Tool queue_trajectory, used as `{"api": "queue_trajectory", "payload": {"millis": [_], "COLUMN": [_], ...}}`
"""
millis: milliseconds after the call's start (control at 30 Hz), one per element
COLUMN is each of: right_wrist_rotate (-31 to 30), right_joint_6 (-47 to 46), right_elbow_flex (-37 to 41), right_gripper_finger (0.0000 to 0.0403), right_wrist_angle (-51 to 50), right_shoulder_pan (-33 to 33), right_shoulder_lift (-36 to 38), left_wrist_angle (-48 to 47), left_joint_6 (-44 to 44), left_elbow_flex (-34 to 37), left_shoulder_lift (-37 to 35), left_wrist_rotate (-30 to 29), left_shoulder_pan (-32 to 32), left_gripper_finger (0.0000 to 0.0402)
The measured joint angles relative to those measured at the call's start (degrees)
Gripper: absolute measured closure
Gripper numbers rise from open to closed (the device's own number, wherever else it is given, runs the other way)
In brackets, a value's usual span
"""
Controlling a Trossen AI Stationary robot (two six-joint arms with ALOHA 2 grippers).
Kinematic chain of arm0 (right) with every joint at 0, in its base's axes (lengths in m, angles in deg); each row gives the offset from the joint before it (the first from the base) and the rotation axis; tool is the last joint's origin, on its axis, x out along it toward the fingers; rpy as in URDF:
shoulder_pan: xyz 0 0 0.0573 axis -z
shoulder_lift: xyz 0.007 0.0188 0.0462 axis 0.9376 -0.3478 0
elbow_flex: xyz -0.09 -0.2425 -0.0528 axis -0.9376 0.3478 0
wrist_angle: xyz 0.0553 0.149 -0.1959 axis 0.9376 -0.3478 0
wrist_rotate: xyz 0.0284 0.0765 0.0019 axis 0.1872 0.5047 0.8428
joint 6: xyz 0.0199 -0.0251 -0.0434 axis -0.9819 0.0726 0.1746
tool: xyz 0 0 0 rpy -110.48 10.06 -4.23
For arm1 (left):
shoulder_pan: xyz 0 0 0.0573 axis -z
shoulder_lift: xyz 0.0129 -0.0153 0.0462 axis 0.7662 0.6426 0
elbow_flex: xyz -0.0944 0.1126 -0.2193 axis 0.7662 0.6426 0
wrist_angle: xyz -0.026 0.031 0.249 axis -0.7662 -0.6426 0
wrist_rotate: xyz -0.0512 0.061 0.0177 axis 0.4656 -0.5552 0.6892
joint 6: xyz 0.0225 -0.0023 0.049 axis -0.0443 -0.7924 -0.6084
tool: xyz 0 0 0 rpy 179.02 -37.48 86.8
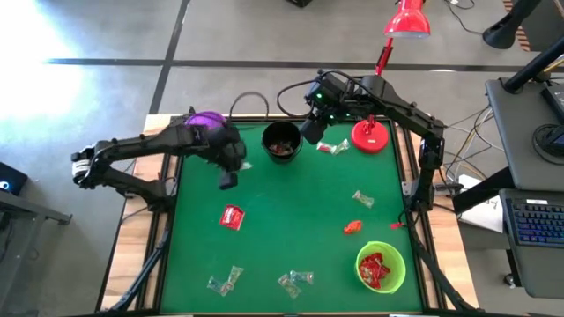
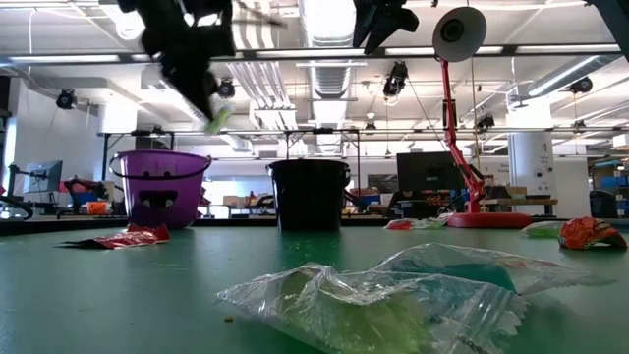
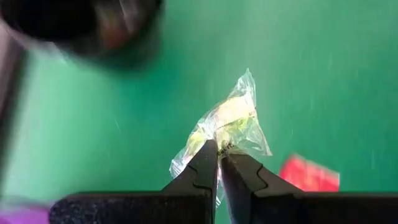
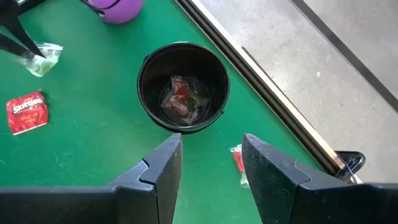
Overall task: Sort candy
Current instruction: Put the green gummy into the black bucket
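My left gripper (image 3: 217,152) hangs above the green table (image 1: 291,238), near the purple bowl (image 1: 207,121), shut on a clear greenish candy (image 3: 230,118). The low view shows that candy (image 2: 218,120) dangling high above the table. My right gripper (image 4: 210,149) stands open over the black bowl (image 4: 183,87), which has candy (image 4: 180,99) inside. A green bowl (image 1: 381,267) with red candy sits at the near right. Loose on the table lie a red packet (image 1: 232,217), an orange candy (image 1: 352,227) and clear ones (image 1: 225,282). My left gripper pinches the edge of the candy's clear wrapper (image 3: 214,142) between its two fingertips. The fingers slant down from above. The candy hangs beyond the fingertips, lifted clear of the table.
A red lamp's base (image 1: 370,136) stands at the far right beside the black bowl, with a candy (image 1: 332,147) between them. More clear candy lies near the front edge (image 1: 295,280) and at the right (image 1: 363,199). One clear wrapper (image 2: 383,295) fills the low view's foreground.
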Motion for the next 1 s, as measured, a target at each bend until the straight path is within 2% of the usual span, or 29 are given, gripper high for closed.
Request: {"api": "queue_trajectory", "payload": {"millis": [233,500,733,900,1000], "right_wrist_rotate": [-0.03,-0.04,-0.04,-0.04,-0.01], "right_joint_6": [0.81,2.63,3.9,4.1,4.82], "right_elbow_flex": [0.0,0.0,0.0,0.0,0.0], "right_gripper_finger": [0.0243,0.0243,0.0243,0.0243,0.0243], "right_wrist_angle": [0.07,0.09,-0.04,-0.09,-0.22], "right_shoulder_pan": [0.0,0.0,0.0,0.0,0.0], "right_shoulder_lift": [0.0,0.0,0.0,0.0,0.0], "left_wrist_angle": [5.64,8.89,9.11,8.45,7.39], "left_joint_6": [-1.28,-4.19,-8.45,-9.69,-10.83], "left_elbow_flex": [-9.41,-15.53,-20.24,-24.3,-26.77], "left_shoulder_lift": [6.34,16.39,24.47,29.06,30.97], "left_wrist_rotate": [0.0,-0.07,0.58,4.59,4.88], "left_shoulder_pan": [-3.39,-8.19,-11.49,-12.87,-13.37], "left_gripper_finger": [0.0402,0.0401,0.0401,0.0401,0.0401]}}
